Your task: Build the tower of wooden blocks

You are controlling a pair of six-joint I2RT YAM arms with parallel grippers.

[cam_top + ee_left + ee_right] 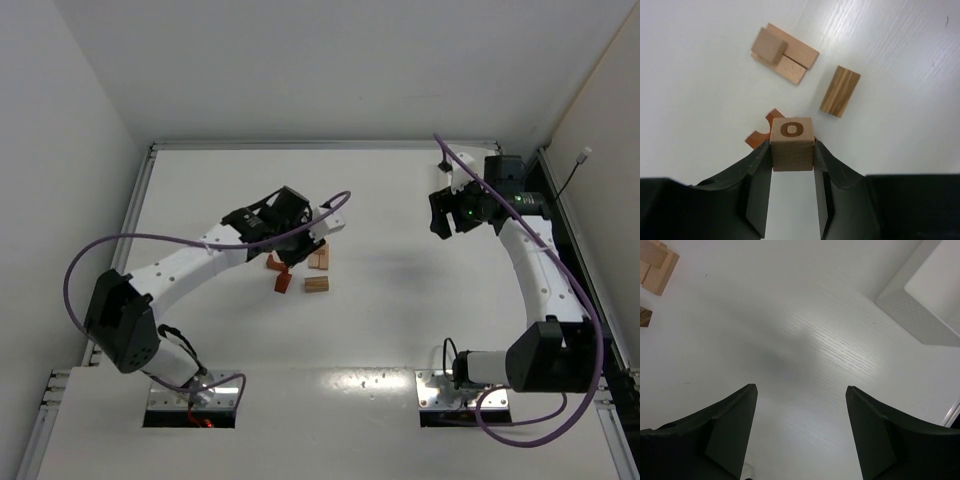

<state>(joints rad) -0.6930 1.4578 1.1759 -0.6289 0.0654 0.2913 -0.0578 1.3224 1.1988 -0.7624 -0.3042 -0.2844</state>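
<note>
One lettered cube (791, 142), pale tan, marked "O" on its upper face: clamped between the jaws of my left gripper (792, 156), a side face against each. I judge the square hold is meant to let it go down flat.

One reddish-orange arch (764, 132): on the table (900, 60) directly below the held cube and partly hidden by it. I cannot tell whether they touch.

One beginning of the tower (790, 57): flat pale blocks laid together with a smaller block (769, 45) askew on top. It sits ahead of my left jaws and slightly left, well apart from the cube. It is low and broad, which I take to be a base.

One loose rectangular block (840, 91), darker grain: lying flat near the tower, ahead-right of the jaws and touching nothing.

One right gripper (800, 388): jaws wide apart, holding nothing, over bare table. It is kept away from the blocks, probably to leave room. A white box (922, 295) lies ahead-right.
</note>
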